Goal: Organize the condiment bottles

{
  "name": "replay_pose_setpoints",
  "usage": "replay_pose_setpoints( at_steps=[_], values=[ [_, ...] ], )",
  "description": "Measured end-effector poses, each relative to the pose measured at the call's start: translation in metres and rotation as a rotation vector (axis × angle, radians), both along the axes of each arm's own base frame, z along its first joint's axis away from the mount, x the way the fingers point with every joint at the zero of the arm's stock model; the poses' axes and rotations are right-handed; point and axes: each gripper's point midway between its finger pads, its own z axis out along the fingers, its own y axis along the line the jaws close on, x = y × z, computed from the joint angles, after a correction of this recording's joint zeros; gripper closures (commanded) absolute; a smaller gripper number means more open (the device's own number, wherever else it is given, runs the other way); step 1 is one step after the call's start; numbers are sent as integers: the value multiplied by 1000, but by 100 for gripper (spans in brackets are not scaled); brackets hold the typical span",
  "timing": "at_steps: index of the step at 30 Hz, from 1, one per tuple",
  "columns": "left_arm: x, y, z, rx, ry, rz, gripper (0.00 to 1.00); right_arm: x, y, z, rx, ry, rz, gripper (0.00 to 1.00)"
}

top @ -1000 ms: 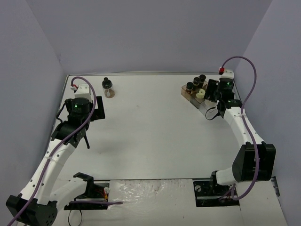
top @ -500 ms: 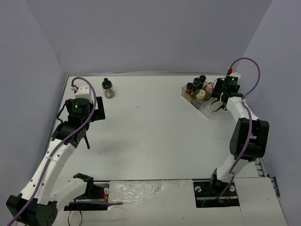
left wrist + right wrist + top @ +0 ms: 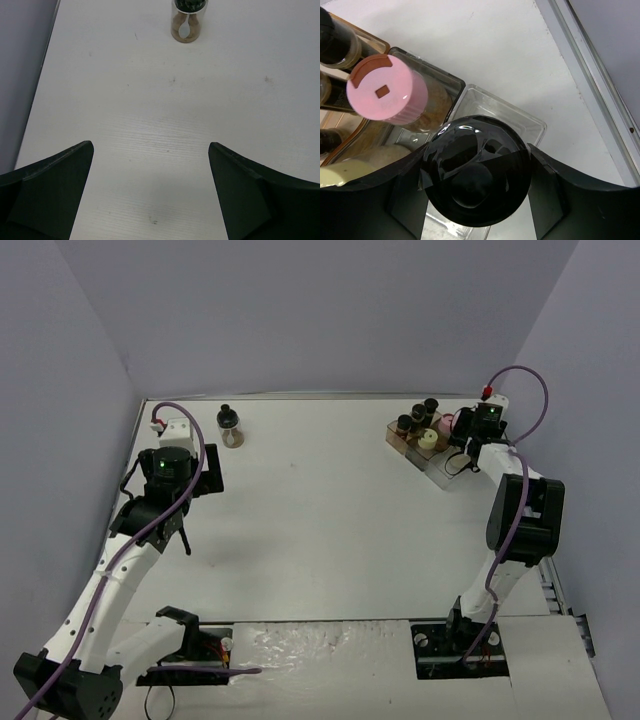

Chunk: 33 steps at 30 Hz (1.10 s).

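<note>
Placement looked your step: right fingers point(image 3: 555, 200) pinched a black-capped jar point(image 3: 475, 175) over the clear end compartment of the rack point(image 3: 520, 117), beside the pink-capped jar point(image 3: 382, 92); left fingers point(image 3: 45, 200) stood spread; next you needed a straight descent.

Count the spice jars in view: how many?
7. One lone jar stands back left; three black-capped jars, a pink-capped jar and a pale-yellow-capped jar sit in the rack; the right pincer grips a seventh jar. More may be hidden.
</note>
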Motion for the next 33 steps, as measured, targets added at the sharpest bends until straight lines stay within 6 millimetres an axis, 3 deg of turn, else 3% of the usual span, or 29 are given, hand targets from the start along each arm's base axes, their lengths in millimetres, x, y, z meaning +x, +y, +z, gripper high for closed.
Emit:
replay_pose_setpoints(
  at_steps=[7, 16, 19, 22, 28, 33],
  values=[
    [1, 1, -2, 2, 7, 3, 3, 5, -10, -12, 0, -2, -17, 71],
    [6, 0, -12, 8, 40, 4, 3, 7, -10, -14, 3, -8, -20, 18],
    [10, -2, -19, 5, 61, -4, 3, 4, -9, -5, 2, -12, -20, 6],
    [19, -9, -32, -2, 114, -26, 3, -4, -8, 18, -2, -30, -18, 0],
    [50, -26, -43, -26, 189, -62, 3, -24, 6, 107, 5, -174, 29, 0],
    [103, -32, -45, -38, 170, -52, 3, -55, 31, 179, 48, -338, 106, 0]
  ],
)
